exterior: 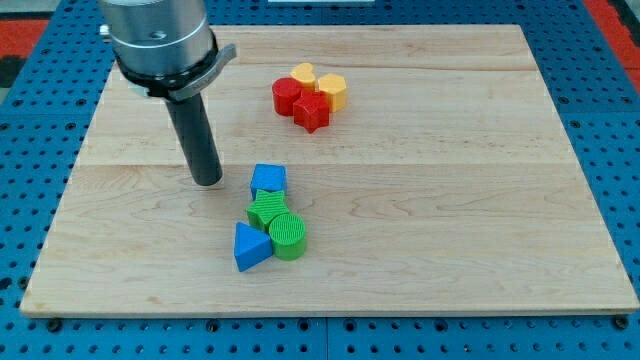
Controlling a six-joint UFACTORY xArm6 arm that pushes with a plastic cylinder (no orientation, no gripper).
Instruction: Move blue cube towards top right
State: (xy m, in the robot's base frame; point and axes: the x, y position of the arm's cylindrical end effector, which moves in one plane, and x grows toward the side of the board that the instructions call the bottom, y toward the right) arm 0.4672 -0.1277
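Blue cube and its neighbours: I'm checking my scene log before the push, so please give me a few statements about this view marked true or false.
1. My tip is at the view's left of the blue cube. True.
2. My tip is pressed against the blue cube. False: a strip of bare board shows between them.
3. The blue cube sits just above two green blocks in the view. True.
4. The blue triangular block lies at the view's top right. False: it lies at the bottom of the blue and green cluster, left of the green cylinder.
5. The red and yellow blocks are grouped nearer the view's top than the blue cube. True.
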